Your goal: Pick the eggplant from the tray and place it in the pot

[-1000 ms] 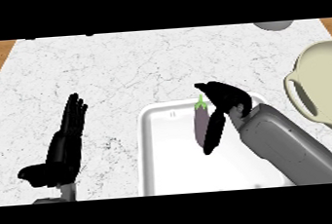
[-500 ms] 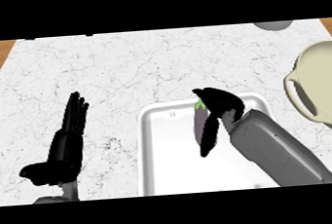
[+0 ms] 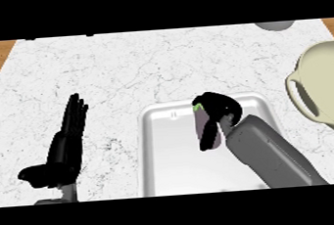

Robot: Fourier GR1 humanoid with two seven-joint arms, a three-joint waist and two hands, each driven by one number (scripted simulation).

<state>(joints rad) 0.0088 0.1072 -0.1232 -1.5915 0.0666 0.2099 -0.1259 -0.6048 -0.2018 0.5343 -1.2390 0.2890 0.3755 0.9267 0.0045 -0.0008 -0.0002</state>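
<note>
In the head view, a long dark-purple eggplant with a green stem cap (image 3: 204,131) is seen lying in the upper part of a shallow white rectangular tray (image 3: 158,149) on the white marbled counter (image 3: 145,67). It is enclosed by the curled black fingers of the right hand (image 3: 221,111). The left hand (image 3: 65,146) is held at rest on the counter, fingers straight. The cream round pot (image 3: 326,86) stands well to the right. The eggplant is judged light, firm and smooth-skinned, so slippery; its thick middle is best grasped.
</note>
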